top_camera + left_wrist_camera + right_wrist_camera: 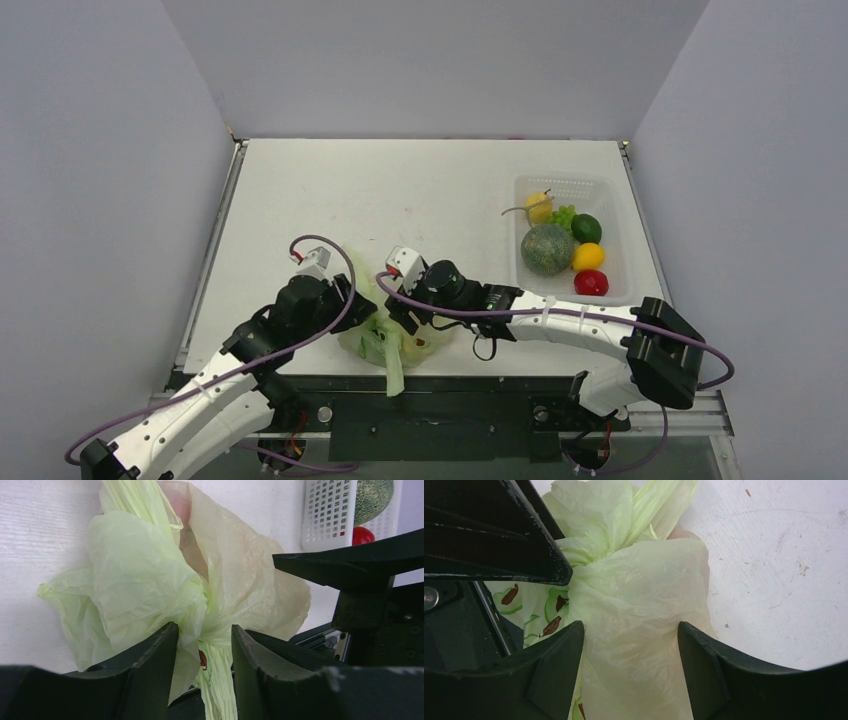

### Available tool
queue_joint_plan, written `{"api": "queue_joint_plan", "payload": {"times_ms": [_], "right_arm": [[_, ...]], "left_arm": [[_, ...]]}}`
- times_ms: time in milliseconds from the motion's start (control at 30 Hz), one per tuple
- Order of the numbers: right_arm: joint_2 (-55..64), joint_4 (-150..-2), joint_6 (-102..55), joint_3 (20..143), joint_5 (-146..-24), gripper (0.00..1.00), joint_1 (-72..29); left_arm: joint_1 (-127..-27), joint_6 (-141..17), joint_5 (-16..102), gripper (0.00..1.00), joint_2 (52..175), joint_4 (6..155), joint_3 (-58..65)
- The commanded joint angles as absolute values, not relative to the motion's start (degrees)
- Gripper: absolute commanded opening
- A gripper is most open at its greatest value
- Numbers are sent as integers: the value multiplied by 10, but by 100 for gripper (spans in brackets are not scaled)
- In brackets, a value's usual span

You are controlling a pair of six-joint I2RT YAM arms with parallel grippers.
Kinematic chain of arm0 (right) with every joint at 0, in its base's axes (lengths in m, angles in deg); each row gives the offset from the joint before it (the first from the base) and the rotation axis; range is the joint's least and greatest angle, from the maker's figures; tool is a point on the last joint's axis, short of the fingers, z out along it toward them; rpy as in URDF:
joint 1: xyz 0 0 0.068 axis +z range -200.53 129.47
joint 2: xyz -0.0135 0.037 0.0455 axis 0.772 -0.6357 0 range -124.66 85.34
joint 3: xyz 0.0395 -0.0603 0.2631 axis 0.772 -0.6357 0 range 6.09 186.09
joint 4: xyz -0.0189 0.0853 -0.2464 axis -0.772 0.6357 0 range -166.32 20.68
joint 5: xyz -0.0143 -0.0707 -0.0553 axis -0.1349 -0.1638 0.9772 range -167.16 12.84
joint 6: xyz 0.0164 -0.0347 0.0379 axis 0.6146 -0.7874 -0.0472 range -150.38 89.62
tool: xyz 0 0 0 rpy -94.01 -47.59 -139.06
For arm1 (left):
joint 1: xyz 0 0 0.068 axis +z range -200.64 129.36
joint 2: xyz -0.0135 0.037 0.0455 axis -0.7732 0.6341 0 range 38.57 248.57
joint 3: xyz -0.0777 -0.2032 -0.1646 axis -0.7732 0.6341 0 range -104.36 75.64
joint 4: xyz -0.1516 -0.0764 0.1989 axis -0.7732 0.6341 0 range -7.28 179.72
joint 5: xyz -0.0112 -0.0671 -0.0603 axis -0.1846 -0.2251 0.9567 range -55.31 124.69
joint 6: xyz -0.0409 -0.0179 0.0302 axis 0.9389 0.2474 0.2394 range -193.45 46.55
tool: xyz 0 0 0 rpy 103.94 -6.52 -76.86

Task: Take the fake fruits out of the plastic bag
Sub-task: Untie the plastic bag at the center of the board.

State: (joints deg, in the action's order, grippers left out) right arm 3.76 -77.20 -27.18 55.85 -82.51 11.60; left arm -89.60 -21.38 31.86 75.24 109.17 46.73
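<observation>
The pale green plastic bag [385,340] lies crumpled at the table's near edge, between both grippers. My left gripper [352,312] is closing its partly open jaws on a gathered, twisted part of the bag [150,580]. My right gripper [405,318] is closing its wide-open jaws [631,627] on a rounded bulge of the bag [639,590]. A faint pinkish shape [180,505] shows through the film; what is inside is otherwise hidden. A red fruit [591,283], a yellow fruit [588,256] and a green fruit [587,228] lie in the basket.
The white mesh basket [560,182] stands at the right, also holding the mottled melon [547,249], the stemmed yellow pear [539,207] and small green grapes [565,215]. A strip of bag [395,375] hangs over the table's near edge. Grey walls enclose the table.
</observation>
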Motion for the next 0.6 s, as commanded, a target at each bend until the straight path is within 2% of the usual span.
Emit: {"api": "queue_joint_plan", "payload": {"times_ms": [0,33,100,133,167,200,233,300,467,567], "right_arm": [[18,-807,-276,578,-788,61,132],[16,-813,-278,574,-785,58,132],[16,-820,-276,569,-775,39,133],[17,-820,-275,569,-774,24,133],[24,-822,-273,567,-755,17,133],[29,-826,-270,557,-741,4,132],[46,-843,-268,549,-735,0,130],[78,-883,-250,513,-735,0,112],[157,-1035,-100,397,-921,0,-54],[151,-1121,-47,365,-975,0,-109]], "left_arm": [[-899,-191,338,33,751,1033,485],[-899,-191,340,30,754,1033,485],[-899,-194,343,17,763,1035,481],[-899,-199,340,13,766,1040,476],[-899,-201,327,3,768,1054,474],[-900,-203,318,0,767,1064,467],[-899,-201,291,0,765,1089,464],[-899,-188,246,0,752,1133,451],[-899,-145,151,0,641,1226,442],[-899,-131,131,0,558,1250,453]]}}
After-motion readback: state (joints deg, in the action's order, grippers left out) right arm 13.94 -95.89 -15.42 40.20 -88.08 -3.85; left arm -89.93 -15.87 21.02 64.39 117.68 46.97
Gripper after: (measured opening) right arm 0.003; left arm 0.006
